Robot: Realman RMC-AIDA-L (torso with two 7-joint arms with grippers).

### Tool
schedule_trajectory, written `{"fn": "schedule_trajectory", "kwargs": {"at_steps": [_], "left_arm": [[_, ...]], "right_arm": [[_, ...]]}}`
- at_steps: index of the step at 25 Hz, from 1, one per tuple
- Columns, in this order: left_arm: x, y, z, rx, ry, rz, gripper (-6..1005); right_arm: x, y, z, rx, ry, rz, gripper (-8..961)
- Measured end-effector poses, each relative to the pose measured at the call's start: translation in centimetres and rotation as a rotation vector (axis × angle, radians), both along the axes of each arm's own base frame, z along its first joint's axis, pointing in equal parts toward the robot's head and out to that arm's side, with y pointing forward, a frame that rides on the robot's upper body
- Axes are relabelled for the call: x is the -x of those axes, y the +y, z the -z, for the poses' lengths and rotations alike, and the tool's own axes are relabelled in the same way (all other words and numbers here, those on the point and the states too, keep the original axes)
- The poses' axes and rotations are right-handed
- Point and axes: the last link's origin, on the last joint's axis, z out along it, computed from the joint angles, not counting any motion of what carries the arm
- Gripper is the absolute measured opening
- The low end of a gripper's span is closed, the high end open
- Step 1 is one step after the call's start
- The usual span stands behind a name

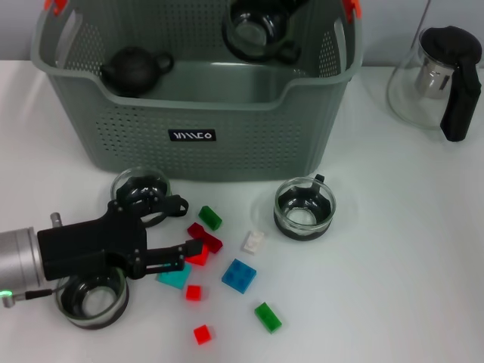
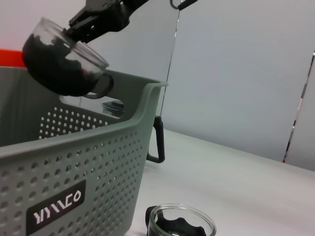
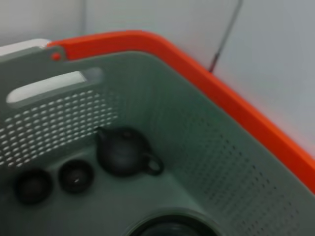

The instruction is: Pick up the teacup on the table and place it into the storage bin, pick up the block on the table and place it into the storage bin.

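Inside storage bin (image 1: 227, 144): dark teapot (image 1: 134, 69), small dark cups (image 3: 76, 176).

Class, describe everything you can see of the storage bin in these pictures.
The storage bin is a large grey-green plastic basket with perforated walls, orange handle clips at its top corners and a small black label on its front. It stands upright on the white table. Inside lie a dark teapot and two small dark cups. The right gripper holds a glass teacup above its open top.
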Motion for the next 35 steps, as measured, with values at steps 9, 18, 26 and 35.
{"fn": "schedule_trajectory", "kwargs": {"at_steps": [9, 18, 26, 35], "left_arm": [[-0.2, -0.1, 0.4, 0.004, -0.009, 0.000, 843], [-0.4, -0.2, 0.6, 0.009, -0.016, 0.000, 844], [-0.4, -0.3, 0.7, 0.009, -0.017, -0.001, 844], [-0.3, -0.3, 0.6, 0.008, -0.017, -0.002, 844]], "right_arm": [[-0.6, 1.5, 1.2, -0.093, 0.029, 0.068, 53], [-1.3, 1.7, 3.6, -0.096, -0.021, 0.041, 54], [-2.1, 1.3, 4.6, -0.072, -0.090, 0.017, 53], [-2.8, 1.0, 5.5, -0.060, -0.155, -0.016, 54]]}}
